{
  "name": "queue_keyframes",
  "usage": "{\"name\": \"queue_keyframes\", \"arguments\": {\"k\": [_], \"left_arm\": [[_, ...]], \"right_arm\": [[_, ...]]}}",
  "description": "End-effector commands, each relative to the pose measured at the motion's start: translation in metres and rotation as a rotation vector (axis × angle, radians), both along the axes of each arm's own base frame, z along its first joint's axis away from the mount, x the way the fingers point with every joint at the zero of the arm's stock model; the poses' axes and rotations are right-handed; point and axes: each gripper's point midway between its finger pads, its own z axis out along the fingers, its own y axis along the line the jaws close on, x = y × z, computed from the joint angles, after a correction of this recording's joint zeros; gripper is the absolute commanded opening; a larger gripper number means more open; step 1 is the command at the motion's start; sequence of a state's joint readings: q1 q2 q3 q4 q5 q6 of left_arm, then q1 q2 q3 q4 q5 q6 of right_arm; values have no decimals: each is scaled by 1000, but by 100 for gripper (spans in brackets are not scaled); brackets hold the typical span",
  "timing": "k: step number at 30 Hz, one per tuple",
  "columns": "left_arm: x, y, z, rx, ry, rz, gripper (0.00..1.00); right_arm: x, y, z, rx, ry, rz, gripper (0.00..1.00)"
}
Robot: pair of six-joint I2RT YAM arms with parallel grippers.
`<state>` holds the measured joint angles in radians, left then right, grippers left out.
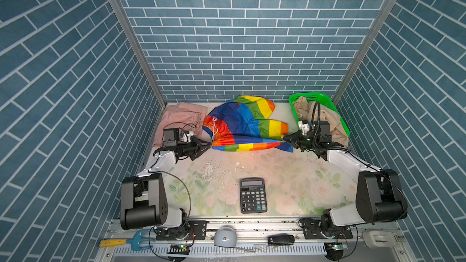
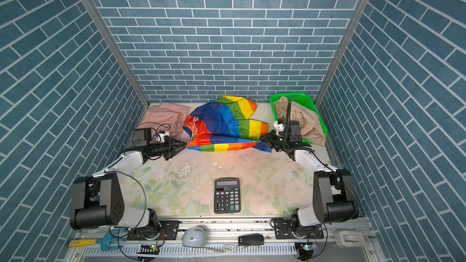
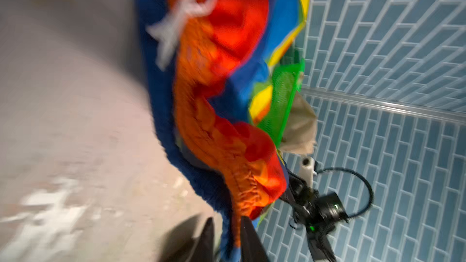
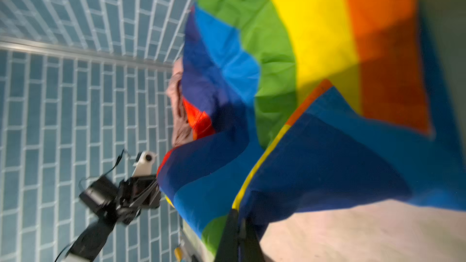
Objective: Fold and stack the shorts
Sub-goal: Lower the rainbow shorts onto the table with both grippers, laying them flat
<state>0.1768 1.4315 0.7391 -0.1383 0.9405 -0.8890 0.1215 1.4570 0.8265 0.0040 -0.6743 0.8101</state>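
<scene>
The rainbow-striped shorts [image 1: 244, 124] [image 2: 224, 124] lie crumpled across the back middle of the table. My left gripper [image 1: 208, 146] [image 3: 227, 238] is at their left end; its jaws stand parted, with the orange waistband [image 3: 237, 172] between them. At the right end, my right gripper [image 1: 286, 138] [image 4: 239, 233] is pinched on a blue hem corner. The pale pink shorts [image 1: 181, 117] [image 2: 161, 117] lie flat at the back left, behind my left wrist. The beige shorts [image 1: 325, 117] [image 2: 305, 119] spill out of the green mesh basket [image 1: 315, 96].
A black calculator [image 1: 253, 195] lies at the front middle of the floral tabletop [image 1: 290, 172]. On the front rail sit a yellow-handled blue tool [image 1: 128, 241], a grey dome [image 1: 225, 238] and a black device [image 1: 280, 239]. Blue brick walls close in three sides.
</scene>
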Motion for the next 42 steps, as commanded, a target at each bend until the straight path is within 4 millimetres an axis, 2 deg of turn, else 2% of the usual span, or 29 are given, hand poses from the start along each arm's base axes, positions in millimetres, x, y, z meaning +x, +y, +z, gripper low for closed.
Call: {"name": "queue_keyframes", "arguments": {"k": [1, 2, 3, 4, 5, 6, 7, 10, 12, 14, 19, 22, 25, 28, 35, 39, 42], "left_arm": [[0, 25, -18, 114, 15, 61, 40], [0, 25, -17, 127, 13, 44, 51], [1, 28, -14, 159, 13, 25, 67], [4, 34, -10, 200, 12, 15, 82], [9, 39, -4, 233, 7, 15, 94], [17, 45, 3, 267, -8, 26, 100], [26, 50, 10, 286, -29, 45, 100], [57, 49, 30, 265, -94, 76, 100], [74, 41, 34, 280, -102, 52, 99], [88, 31, 31, 297, -99, 19, 100], [122, -3, 17, 301, -80, -65, 100], [130, -19, 9, 321, -71, -96, 100], [134, -27, 2, 325, -61, -112, 100], [141, -37, 0, 326, -58, -132, 100], [160, -64, -2, 328, -63, -173, 100], [164, -78, -4, 334, -66, -191, 100], [162, -88, -13, 332, -52, -209, 100]], "right_arm": [[4, -31, -17, -162, 13, -73, 32], [3, -27, -13, -173, 3, -47, 43], [2, -23, -6, -198, -13, -20, 54], [4, -21, 3, -232, -41, 0, 61], [6, -19, 11, -258, -68, 13, 66], [10, -18, 23, -275, -102, 18, 72], [16, -18, 35, -287, -135, 18, 81], [36, -20, 63, -323, -202, 4, 95], [52, -22, 74, -346, -228, -13, 99], [73, -21, 76, -364, -233, -18, 99], [140, -7, 59, -368, -201, 17, 99], [176, 0, 39, -382, -192, 18, 99], [204, 12, 18, -353, -177, 43, 99], [225, 29, -9, -301, -162, 76, 99], [258, 68, -49, -222, -162, 85, 96], [273, 71, -65, -210, -148, 40, 86], [282, 70, -75, -205, -144, -6, 76]]}}
